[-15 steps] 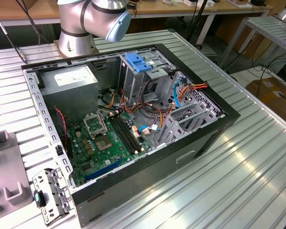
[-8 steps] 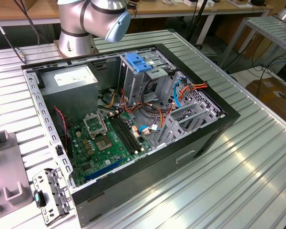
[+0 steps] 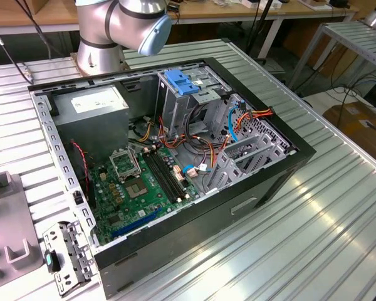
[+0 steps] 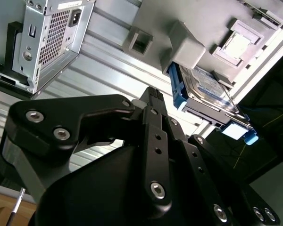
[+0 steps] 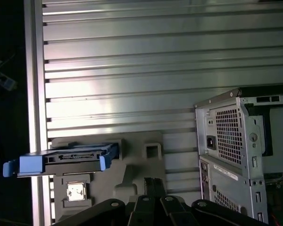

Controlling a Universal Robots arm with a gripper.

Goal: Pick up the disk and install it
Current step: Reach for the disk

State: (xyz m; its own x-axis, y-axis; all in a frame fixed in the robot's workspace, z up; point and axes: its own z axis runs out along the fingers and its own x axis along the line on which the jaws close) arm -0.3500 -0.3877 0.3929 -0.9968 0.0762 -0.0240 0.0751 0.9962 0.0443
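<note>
**Gripper [image 5: 151, 184] over the table [image 3: 326, 238], disk [image 5: 68, 158] not yet grasped.**
In the first wrist view the jaws are closed on each other with nothing between them. The disk, a dark drive in a blue carrier, rests on a grey fixture [image 5: 141, 162] near the table's edge. It lies off to one side of the jaws, clear of them and untouched, and the open case [image 5: 226, 136] stands on their other side. In the exterior view the case lies with its board exposed.
</note>
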